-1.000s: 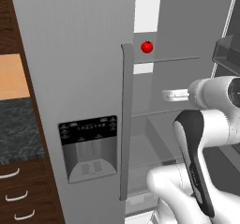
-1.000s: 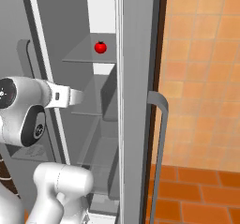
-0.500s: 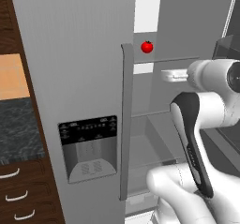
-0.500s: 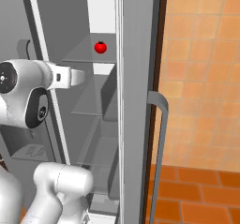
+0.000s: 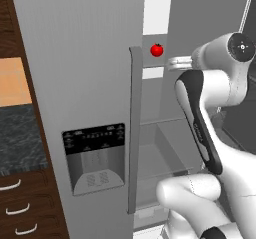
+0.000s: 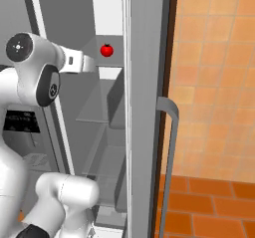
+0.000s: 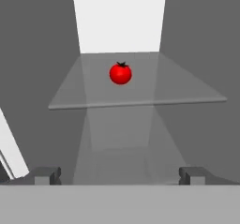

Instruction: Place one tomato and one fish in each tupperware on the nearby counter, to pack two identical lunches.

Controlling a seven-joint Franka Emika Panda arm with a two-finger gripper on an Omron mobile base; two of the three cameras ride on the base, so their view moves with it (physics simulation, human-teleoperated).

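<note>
In the left base view, a tomato [image 5: 157, 50] was seen at about 1 o'clock from the frame's centre, resting on a shelf [image 5: 165, 124] level inside an open fridge [image 5: 200, 13]. The arm [image 5: 200, 118] rose from the lower right, and its hand pointed toward the tomato from 3 o'clock, apart from it. The closed fridge door [image 5: 75, 58], with a vertical handle [image 5: 134, 128] and a dispenser panel [image 5: 95, 158], was seen at 9 o'clock. At the far left, a strip of speckled worktop [image 5: 17, 138] lay above dark drawers [image 5: 25, 208].

In the right base view, the tomato [image 6: 106, 50] was seen at 11 o'clock, with the hand near it at its 9 o'clock, not touching. An open door [image 6: 144, 107] was seen edge-on at the centre, with its handle [image 6: 172, 147] at 5 o'clock. An orange tiled wall [image 6: 214, 77] was seen at 3 o'clock, over a darker tiled floor [image 6: 209, 207].

In the hand view, the tomato [image 7: 120, 73] was seen at 12 o'clock, resting on a glass shelf [image 7: 187, 89] ahead of the end effector [image 7: 119, 175]. The end effector was spread wide and held nothing; its two fingertips [image 7: 47, 175] were seen far apart at 7 and 5 o'clock, well short of the tomato.
</note>
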